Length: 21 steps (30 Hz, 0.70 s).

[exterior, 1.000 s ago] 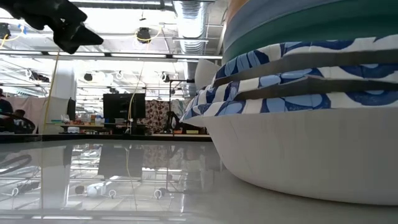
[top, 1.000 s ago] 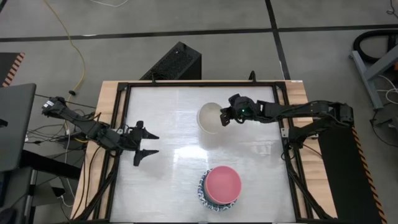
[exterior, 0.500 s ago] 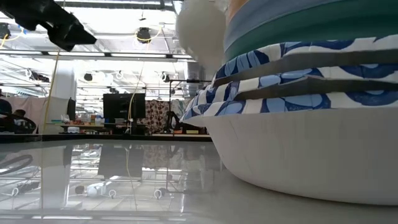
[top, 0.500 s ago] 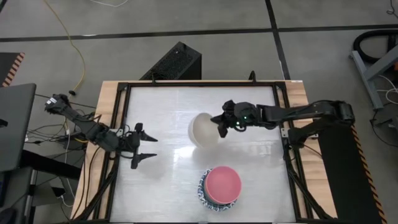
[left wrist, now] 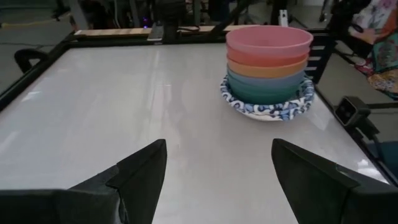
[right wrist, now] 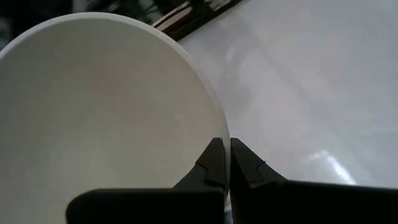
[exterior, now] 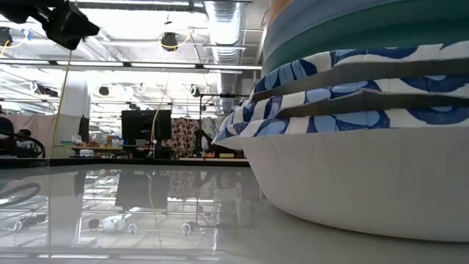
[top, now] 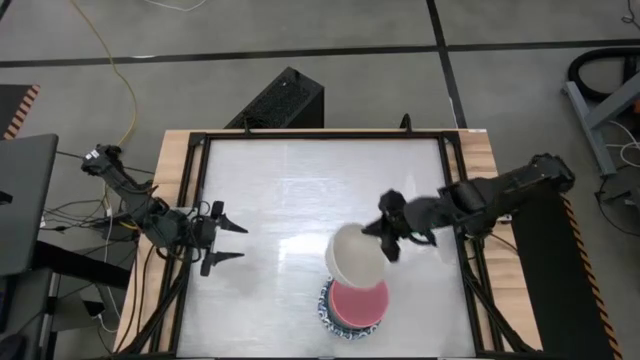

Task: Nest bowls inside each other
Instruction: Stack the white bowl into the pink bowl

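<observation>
A stack of nested bowls [top: 357, 305] stands near the table's near edge, a pink bowl [left wrist: 268, 42] on top, with orange, blue and green ones below it and a blue-patterned one [left wrist: 267, 106] at the bottom. My right gripper [top: 392, 238] is shut on a cream bowl [top: 356, 255] and holds it in the air over the far side of the stack. My left gripper [top: 226, 243] stands open by the table's left edge with nothing between its fingers [left wrist: 144, 177]. My right gripper pinches the cream bowl's rim [right wrist: 221, 132], one finger inside the bowl and one outside [right wrist: 247, 167]. It comes at the bowl from the table's right, slanting down. The bowl is lifted clear of the table, its hollow side tipped toward the gripper.
A black frame [top: 460, 260] borders the white table top [top: 280, 190]. The stack fills the right of the low view [exterior: 366, 110]. Bare table top lies between the stack and my left gripper.
My right gripper has lifted the cream bowl off the far middle of the table. It has carried the bowl up and toward the near edge, to above the stack, tipping it on the way. My left gripper has drawn back a little toward the left edge.
</observation>
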Available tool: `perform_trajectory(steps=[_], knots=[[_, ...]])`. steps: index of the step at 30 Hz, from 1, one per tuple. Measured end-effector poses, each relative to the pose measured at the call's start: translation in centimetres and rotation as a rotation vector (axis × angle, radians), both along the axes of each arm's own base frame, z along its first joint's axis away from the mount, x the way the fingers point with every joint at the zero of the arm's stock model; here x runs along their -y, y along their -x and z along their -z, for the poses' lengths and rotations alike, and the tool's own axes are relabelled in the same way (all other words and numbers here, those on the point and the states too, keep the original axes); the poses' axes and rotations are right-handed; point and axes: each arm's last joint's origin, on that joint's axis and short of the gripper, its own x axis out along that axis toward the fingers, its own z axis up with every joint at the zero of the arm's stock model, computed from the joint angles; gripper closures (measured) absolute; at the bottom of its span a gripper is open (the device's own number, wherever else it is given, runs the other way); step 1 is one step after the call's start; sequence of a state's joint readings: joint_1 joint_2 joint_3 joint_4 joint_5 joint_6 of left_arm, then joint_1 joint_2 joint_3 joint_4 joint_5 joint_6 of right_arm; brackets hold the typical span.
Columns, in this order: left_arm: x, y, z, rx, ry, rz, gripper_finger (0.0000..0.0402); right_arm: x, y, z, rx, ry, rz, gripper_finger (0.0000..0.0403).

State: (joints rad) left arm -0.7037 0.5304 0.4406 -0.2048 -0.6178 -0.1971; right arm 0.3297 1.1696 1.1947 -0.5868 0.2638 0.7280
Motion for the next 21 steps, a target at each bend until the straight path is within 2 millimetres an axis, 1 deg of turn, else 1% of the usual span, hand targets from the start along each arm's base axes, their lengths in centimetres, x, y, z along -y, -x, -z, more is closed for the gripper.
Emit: perform_trajectory(steps=[3,5,8,11,14,17,21], knots=[[0.3,0.2,0.0,0.002,-0.001,0.024,0.0122,-2.2,0.9,0.1,-0.018,-0.015,-0.06,0.0392],[0.4,0.3,0.0,0.001,-0.002,0.042,0.0122,-3.6,1.3,0.6,-0.045,-0.011,-0.08,0.0392],[0.7,0.5,-0.2,0.014,0.006,0.075,0.0122,-5.6,1.4,1.6,-0.092,0.005,-0.099,0.0392],[1.0,0.6,-0.4,0.035,0.009,0.101,0.0122,-6.9,1.3,2.8,-0.137,0.024,-0.086,0.0392],[1.1,0.6,-0.4,0.04,0.01,0.112,0.0122,-7.4,0.9,3.9,-0.193,0.028,-0.06,0.0392],[1.1,0.6,-0.5,0.042,0.012,0.111,0.0122,-7.5,0.4,4.8,-0.249,0.023,-0.027,0.0392],[1.1,0.6,-0.5,0.042,0.012,0.111,0.0122,-7.2,-0.1,5.3,-0.28,0.0,-0.014,0.0392]])
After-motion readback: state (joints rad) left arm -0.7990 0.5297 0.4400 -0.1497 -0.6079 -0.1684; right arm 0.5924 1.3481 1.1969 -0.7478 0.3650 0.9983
